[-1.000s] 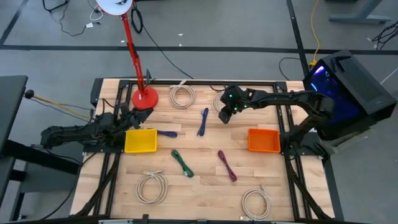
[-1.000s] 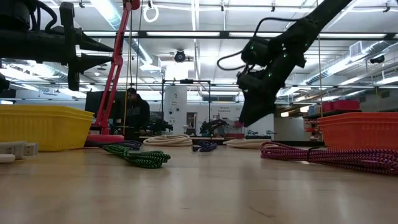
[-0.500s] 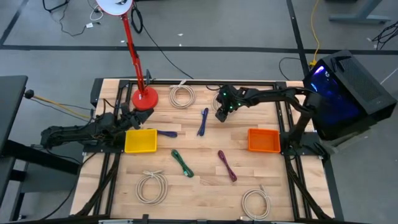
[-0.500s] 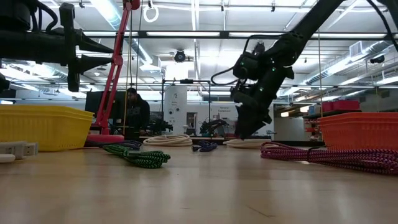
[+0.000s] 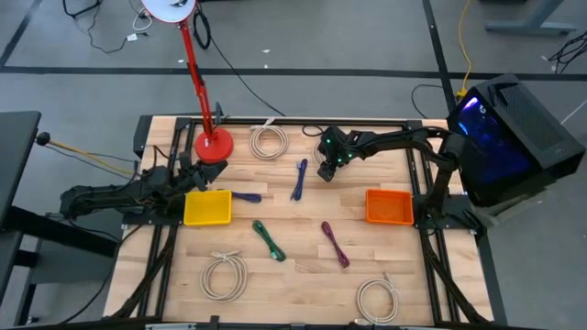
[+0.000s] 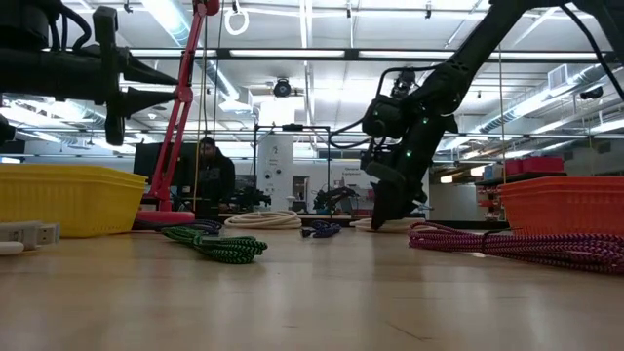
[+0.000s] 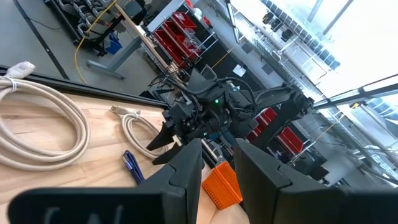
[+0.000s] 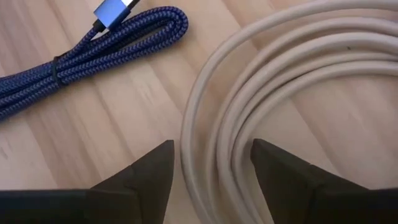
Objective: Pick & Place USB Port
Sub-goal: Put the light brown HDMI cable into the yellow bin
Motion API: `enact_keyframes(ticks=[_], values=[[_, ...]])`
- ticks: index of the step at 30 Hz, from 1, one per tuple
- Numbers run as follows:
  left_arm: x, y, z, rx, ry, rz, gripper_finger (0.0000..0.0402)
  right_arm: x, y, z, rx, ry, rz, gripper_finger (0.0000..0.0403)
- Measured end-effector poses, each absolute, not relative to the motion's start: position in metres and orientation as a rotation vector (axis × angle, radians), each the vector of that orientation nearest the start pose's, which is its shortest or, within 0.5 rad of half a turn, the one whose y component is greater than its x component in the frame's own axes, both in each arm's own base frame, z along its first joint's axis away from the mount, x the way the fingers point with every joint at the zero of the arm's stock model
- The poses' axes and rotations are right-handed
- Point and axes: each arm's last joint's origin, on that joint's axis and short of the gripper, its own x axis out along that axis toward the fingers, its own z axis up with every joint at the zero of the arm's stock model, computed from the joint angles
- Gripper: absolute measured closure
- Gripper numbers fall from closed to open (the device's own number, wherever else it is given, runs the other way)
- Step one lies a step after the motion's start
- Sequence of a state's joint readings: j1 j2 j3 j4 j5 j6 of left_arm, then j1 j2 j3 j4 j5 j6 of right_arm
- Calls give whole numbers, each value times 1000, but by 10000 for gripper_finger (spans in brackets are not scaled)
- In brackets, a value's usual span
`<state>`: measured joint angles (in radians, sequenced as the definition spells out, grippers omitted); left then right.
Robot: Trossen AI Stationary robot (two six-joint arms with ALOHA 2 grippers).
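My right gripper (image 8: 211,165) is open and points steeply down at a white coiled cable (image 8: 280,68) lying flat near the table's far edge. Its two fingers stand on either side of the coil's outer strands; I cannot tell whether they touch. A blue braided USB cable (image 8: 93,56) lies bundled on the wood just beside the coil, its plug (image 8: 115,9) showing. In the high view the right gripper (image 5: 323,170) is over the coil, to the right of this blue cable (image 5: 300,179). My left gripper (image 5: 197,174) waits open above the yellow bin (image 5: 207,209).
An orange bin (image 5: 389,206) stands at the right. Green (image 5: 269,240) and purple (image 5: 335,244) cable bundles lie mid-table. More white coils lie at the back (image 5: 268,141) and near the front (image 5: 225,275), (image 5: 378,299). A red lamp base (image 5: 213,144) stands at the back left.
My right gripper has gone down and a little toward the table's left, from well above the table to just over the white coil, and has tipped more steeply downward. The cables have stayed where they were.
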<state>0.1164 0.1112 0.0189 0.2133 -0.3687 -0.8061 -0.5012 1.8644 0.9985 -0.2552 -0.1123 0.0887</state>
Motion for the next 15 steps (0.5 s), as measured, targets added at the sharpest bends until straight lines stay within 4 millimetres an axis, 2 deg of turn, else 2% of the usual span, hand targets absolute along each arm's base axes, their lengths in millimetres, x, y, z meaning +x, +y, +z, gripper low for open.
enact_keyframes(ticks=[2, 4, 6, 8, 9, 15], values=[[99, 22, 181, -804, -306, 411, 303, 302, -162, 121, 407, 1067, -404, 194], [99, 22, 181, -805, -306, 411, 303, 302, -162, 120, 393, 1073, -416, 224], [99, 22, 181, -805, -304, 412, 303, 301, -163, 120, 393, 1073, -423, 281], [99, 22, 181, -805, -304, 412, 303, 301, -164, 120, 408, 1068, -422, 355], [99, 22, 181, -805, -304, 412, 303, 302, -164, 120, 407, 1063, -425, 375], [99, 22, 181, -806, -305, 412, 303, 306, -165, 126, 450, 1043, -417, 384]])
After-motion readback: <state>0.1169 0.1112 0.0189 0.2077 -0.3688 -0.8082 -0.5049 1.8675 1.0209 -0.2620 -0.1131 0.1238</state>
